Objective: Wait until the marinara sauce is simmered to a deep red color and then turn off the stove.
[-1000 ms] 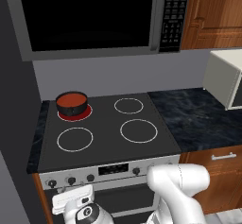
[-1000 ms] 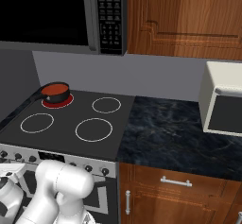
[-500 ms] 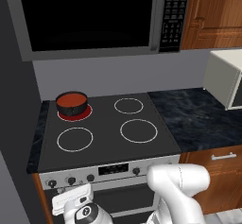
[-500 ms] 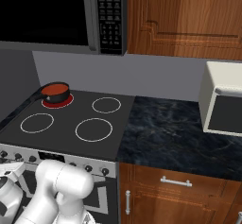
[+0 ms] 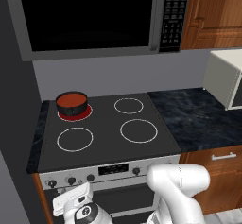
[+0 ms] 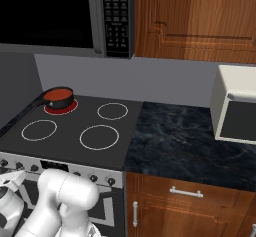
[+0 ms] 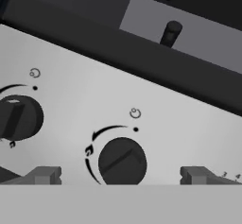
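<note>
The marinara sauce [image 5: 72, 98] [image 6: 56, 94] lies red-orange in a small black pot [image 5: 73, 107] on the stove's [image 5: 108, 140] back left burner, whose ring [image 5: 75, 116] glows red. My gripper [image 7: 122, 176] is low in front of the stove's silver front panel [image 7: 71, 100]. It is open, one finger [image 7: 45, 175] on each side of a dark knob [image 7: 122, 162], and no contact with the knob shows. A second knob [image 7: 16, 118] sits to the left. The white hand [image 5: 78, 208] appears below the panel.
A black-windowed microwave [image 5: 94, 15] hangs above the cooktop. A dark marble counter [image 5: 198, 119] runs to the right with a white appliance [image 6: 235, 106] on it. Wooden cabinets [image 6: 195, 16] are above, drawers [image 6: 185, 201] below.
</note>
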Controlling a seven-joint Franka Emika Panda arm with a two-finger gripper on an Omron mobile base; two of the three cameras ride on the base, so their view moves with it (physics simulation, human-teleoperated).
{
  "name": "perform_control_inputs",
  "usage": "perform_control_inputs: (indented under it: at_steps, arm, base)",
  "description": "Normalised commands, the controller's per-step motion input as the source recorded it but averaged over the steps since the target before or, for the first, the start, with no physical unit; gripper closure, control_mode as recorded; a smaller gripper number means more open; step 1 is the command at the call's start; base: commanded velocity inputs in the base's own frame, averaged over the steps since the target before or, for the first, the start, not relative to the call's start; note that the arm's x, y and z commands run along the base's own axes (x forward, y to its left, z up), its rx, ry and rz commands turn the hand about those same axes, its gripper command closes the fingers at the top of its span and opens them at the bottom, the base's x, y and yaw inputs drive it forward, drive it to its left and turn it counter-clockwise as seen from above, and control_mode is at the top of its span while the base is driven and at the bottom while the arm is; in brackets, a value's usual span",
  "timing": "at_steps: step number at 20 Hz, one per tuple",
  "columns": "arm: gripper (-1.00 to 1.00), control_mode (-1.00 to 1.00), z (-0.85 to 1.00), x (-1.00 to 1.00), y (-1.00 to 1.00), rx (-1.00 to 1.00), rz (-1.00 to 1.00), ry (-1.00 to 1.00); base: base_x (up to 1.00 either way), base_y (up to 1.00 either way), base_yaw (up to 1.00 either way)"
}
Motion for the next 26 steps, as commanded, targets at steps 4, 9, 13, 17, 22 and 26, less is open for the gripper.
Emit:
perform_control_inputs:
  at_steps: [4, 9, 13, 17, 22, 26]
  arm:
    - [-1.00, -1.00, 0.00, 0.02, 0.00, -0.04, 0.00, 0.00]
    - [-1.00, -1.00, 0.00, 0.19, 0.00, 0.00, 0.00, 0.00]
    - [-1.00, -1.00, 0.00, 0.25, 0.00, 0.00, 0.00, 0.00]
    - [-1.00, -1.00, -0.08, 0.14, 0.00, 0.00, 0.00, 0.00]
    - [-1.00, -1.00, -0.19, 0.02, 0.00, -0.01, 0.00, 0.00]
    - [-1.00, -1.00, -0.04, 0.02, 0.00, 0.00, 0.00, 0.00]
  base:
    - [0.00, 0.00, 0.00]
    - [0.00, 0.00, 0.00]
    - [0.00, 0.00, 0.00]
    - [0.00, 0.00, 0.00]
    - [0.00, 0.00, 0.00]
    - [0.00, 0.00, 0.00]
